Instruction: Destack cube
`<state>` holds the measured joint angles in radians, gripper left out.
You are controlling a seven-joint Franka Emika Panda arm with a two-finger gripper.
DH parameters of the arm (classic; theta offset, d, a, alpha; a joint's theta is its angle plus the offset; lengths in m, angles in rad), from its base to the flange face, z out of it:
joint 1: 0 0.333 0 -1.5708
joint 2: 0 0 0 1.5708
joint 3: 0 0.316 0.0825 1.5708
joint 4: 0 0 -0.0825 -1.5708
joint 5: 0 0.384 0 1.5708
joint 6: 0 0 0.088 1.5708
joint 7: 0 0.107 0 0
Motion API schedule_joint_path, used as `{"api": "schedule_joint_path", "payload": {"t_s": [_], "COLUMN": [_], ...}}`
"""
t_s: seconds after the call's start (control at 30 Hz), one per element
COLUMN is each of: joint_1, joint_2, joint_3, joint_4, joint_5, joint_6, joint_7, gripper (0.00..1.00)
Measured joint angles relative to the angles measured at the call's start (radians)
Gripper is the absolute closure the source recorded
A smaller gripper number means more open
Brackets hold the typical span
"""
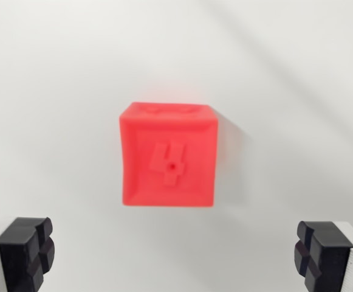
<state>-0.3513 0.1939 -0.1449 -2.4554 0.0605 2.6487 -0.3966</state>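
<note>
The frame is soft in focus, and fine detail on the red cube (167,157) is blurred. Only two of its faces are seen: a large face turned toward the camera and a narrow strip of the face at its far edge. A raised figure resembling a "4" is made out on the large face, with a small hole near its middle; the relief on the narrow strip cannot be read. Whether a second cube lies beneath cannot be told, since anything under it is hidden by the cube itself. No long axis is evident; the cube sits nearly square to the frame, turned very slightly, with the figure upright in the wrist view. It is placed near the centre of the picture on a plain white surface (54,91).

The gripper (175,252) is spread wide. Only the black fingertips (25,248) are shown, cut off at the lower corners. Nothing is held or touched; the cube lies well apart from both tips.
</note>
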Motion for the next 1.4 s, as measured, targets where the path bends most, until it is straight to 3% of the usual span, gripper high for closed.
{"api": "schedule_joint_path", "payload": {"t_s": [0.2, 0.53, 0.97, 1.4], "joint_1": [0.0, -0.001, -0.001, -0.001], "joint_2": [-0.069, -0.171, -0.269, -0.332], "joint_3": [-0.003, -0.005, -0.005, -0.004], "joint_4": [0.0, 0.014, 0.056, 0.105], "joint_5": [-0.024, -0.052, -0.071, -0.08], "joint_6": [-0.068, -0.183, -0.321, -0.433], "joint_7": [0.017, 0.037, 0.052, 0.059], "gripper": [0.0, 0.0, 0.0, 0.0]}}
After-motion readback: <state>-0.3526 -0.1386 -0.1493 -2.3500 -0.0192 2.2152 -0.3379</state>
